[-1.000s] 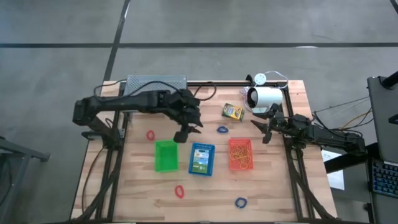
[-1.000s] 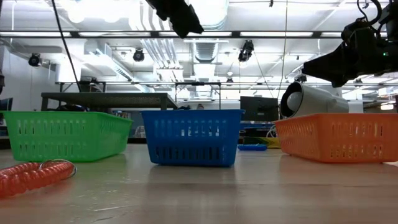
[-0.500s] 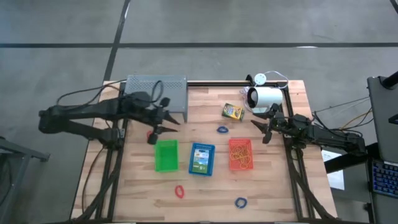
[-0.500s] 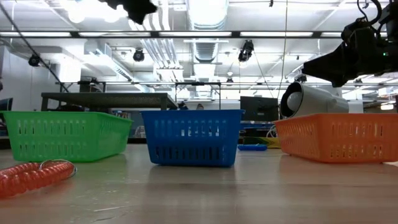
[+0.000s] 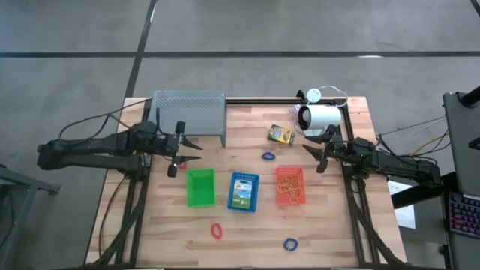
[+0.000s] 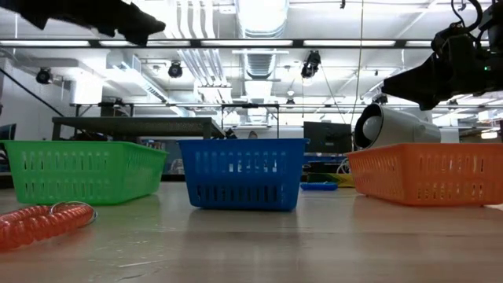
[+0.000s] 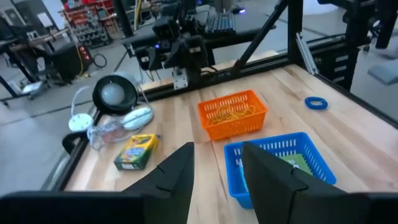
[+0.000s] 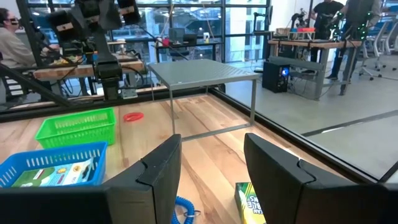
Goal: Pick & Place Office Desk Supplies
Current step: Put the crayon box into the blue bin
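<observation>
On the wooden table (image 5: 330, 225) three small baskets stand in a row: a green basket (image 5: 199, 187), a blue basket (image 5: 243, 192) with a flat green and white pack lying in it, and an orange basket (image 5: 290, 185) holding thin orange rubber bands (image 5: 291, 189). A yellow-green crayon box (image 5: 280, 135) lies on the bare wood near the far edge, just beside the white cylindrical device (image 5: 320, 118). One blue elastic loop (image 5: 268, 157) lies between that box and the baskets, and another blue loop (image 5: 290, 244) lies near the front edge. A red loop (image 5: 217, 230) rests in front of the green basket, and another red loop (image 8: 133, 116) lies beside the green basket on the side toward the grey perforated rack (image 5: 189, 110). The left gripper (image 5: 185, 152) hangs above the table's left part, between the rack and the green basket, its jaws spread apart and holding nothing. The right gripper (image 5: 316, 154) waits near the table's right edge, close to the white device and beside the orange basket, its fingers likewise parted and empty. Beyond the table, seen from the right wrist, people show in the room.
</observation>
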### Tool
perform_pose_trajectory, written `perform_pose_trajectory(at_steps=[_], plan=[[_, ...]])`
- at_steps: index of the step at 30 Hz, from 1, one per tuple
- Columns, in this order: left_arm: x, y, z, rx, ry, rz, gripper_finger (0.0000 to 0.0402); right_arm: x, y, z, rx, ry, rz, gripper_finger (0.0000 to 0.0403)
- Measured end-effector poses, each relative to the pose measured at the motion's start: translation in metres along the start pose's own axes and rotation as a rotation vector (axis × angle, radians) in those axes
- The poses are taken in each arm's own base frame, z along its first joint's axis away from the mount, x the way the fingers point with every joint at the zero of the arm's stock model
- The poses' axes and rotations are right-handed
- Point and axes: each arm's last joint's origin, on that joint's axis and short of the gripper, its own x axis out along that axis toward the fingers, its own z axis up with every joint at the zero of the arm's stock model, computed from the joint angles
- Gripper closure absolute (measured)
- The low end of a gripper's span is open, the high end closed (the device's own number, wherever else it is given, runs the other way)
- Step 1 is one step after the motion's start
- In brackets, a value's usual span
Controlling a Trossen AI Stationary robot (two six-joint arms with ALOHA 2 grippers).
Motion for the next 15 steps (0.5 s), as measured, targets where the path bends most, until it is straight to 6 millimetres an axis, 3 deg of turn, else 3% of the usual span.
perform_pose_trajectory(at_steps=[15], plan=[[0.006,-0.016,-0.059,-0.045,-0.153,0.039,0.0263,0.000,0.000,0.000,-0.002,0.000,0.000,0.0229]])
